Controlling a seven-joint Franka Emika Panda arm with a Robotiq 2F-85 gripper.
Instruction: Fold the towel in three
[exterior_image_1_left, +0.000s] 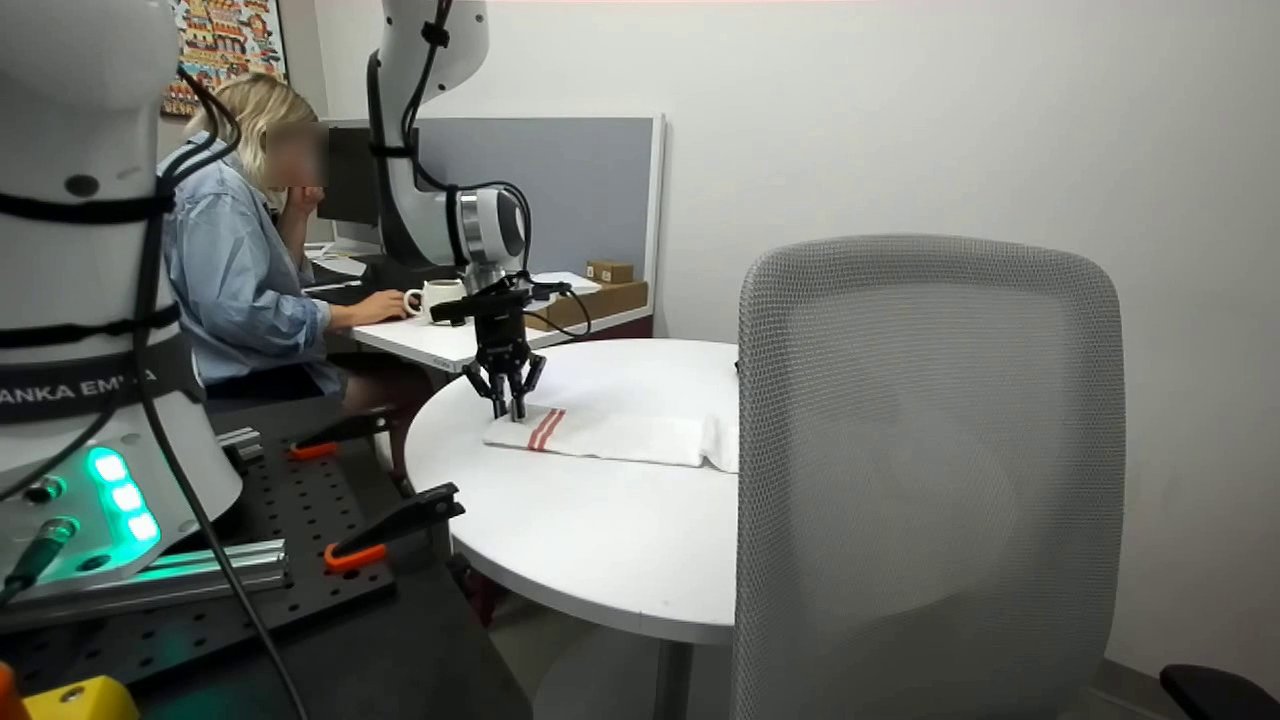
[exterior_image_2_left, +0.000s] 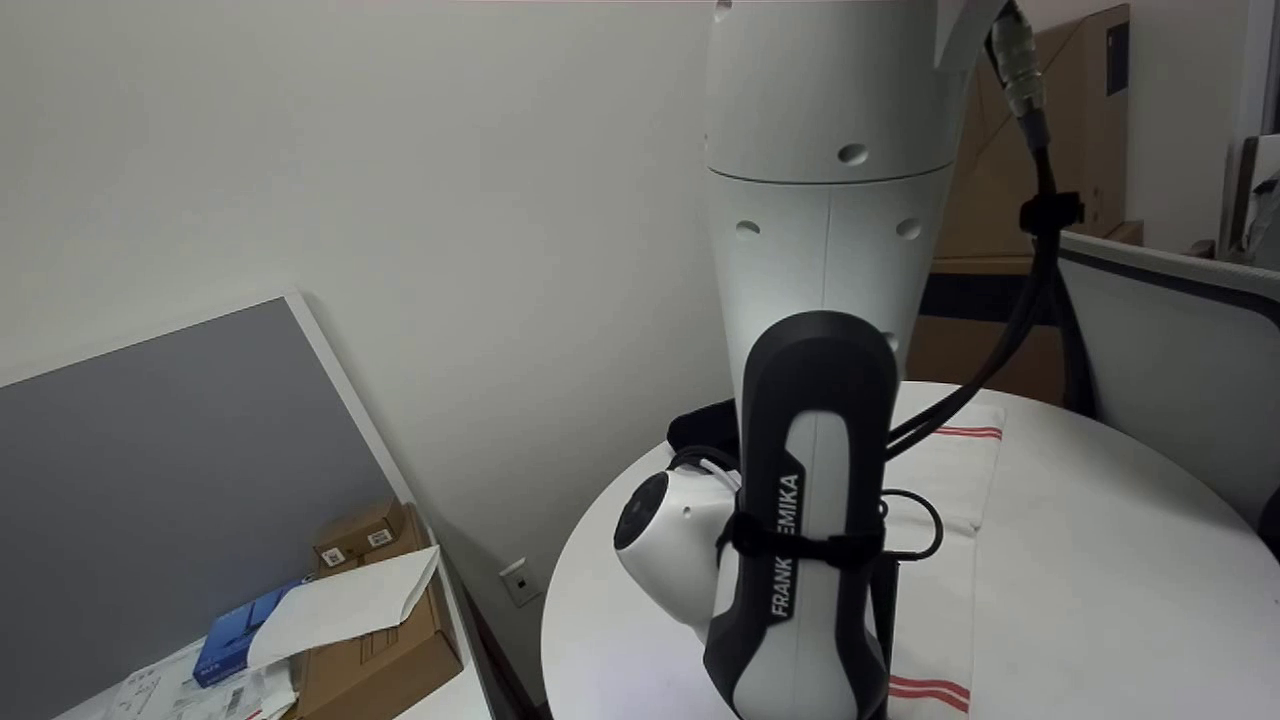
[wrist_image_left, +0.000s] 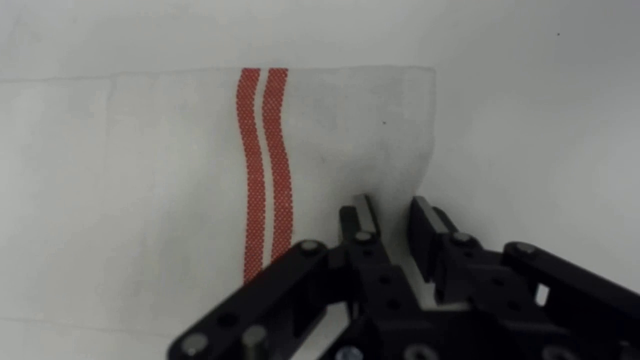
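Note:
The towel, a white cloth with pairs of red stripes near its ends, lies as a long strip on the round white table. It shows in both exterior views (exterior_image_1_left: 630, 437) (exterior_image_2_left: 935, 600) and in the wrist view (wrist_image_left: 175, 175). In an exterior view a crosswise ridge shows near the chair, which hides the far end. My gripper (exterior_image_1_left: 508, 413) points down at the striped end. In the wrist view the gripper (wrist_image_left: 391, 200) is partly open, with a gap between its fingers. One finger is over the cloth, the other at its end edge. Cloth bulges slightly between them. Whether they touch it is unclear.
The round white table (exterior_image_1_left: 600, 540) carries the towel. A grey mesh chair (exterior_image_1_left: 930, 480) stands against its side. A desk with a white mug (exterior_image_1_left: 437, 298) and cardboard boxes (exterior_image_1_left: 610, 300) adjoins it, with a person (exterior_image_1_left: 240, 260) seated there. The arm covers part of the towel in an exterior view.

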